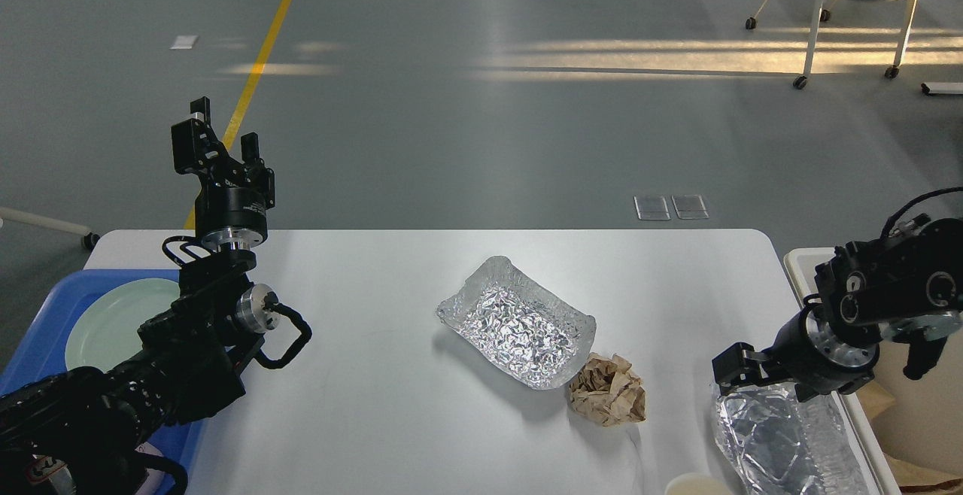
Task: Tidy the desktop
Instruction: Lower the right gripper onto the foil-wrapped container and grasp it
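The white desktop [376, 405] carries an empty crumpled foil tray [519, 326] in the middle. A ball of crumpled brown paper [608, 390] touches that tray's near right corner. A second foil tray [782, 442] lies at the front right. My right gripper [767, 378] hangs low over the far edge of this second tray, open, with nothing visibly between its fingers. My left gripper [222, 138] points forward above the desktop's far left corner, open and empty.
A blue tray [45, 314] holding a pale green plate [113, 318] sits at the left edge, partly behind my left arm. An off-white bin [797, 262] stands beside the desktop's right edge. A pale cup rim [696, 486] shows at the bottom edge.
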You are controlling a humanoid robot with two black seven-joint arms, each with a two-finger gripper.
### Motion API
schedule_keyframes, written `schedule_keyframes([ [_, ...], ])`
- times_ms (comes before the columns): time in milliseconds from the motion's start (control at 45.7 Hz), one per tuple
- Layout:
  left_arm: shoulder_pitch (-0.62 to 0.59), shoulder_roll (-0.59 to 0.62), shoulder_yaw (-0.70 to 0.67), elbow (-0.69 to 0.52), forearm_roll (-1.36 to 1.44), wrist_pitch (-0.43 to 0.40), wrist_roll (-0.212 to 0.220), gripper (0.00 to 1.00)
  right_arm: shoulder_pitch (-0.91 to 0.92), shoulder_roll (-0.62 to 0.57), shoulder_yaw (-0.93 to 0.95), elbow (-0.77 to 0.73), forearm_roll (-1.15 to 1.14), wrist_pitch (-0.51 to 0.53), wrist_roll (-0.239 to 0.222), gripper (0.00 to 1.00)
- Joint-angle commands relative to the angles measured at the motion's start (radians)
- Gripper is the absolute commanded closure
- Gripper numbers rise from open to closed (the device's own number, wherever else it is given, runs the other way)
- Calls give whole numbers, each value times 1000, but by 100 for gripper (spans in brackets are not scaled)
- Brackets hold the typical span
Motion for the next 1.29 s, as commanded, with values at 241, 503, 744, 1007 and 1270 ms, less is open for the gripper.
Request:
schedule_keyframes([
  [241, 0, 0, 0, 0, 0, 0, 0, 4, -242, 119, 25, -141, 1, -160, 1, 0],
  [503, 0, 0, 0, 0, 0, 0, 0, 4, -311, 192, 40, -163, 1, -255, 2, 2],
  [744, 0, 0, 0, 0, 0, 0, 0, 4, -398, 237, 28, -261, 1, -315, 1, 37],
  [1007, 0, 0, 0, 0, 2, 0, 0, 4, -449, 234, 22, -344, 1, -314, 2, 100],
  [1270, 0, 0, 0, 0, 0, 0, 0, 4, -440, 224, 19, -348, 0, -309, 2, 100],
])
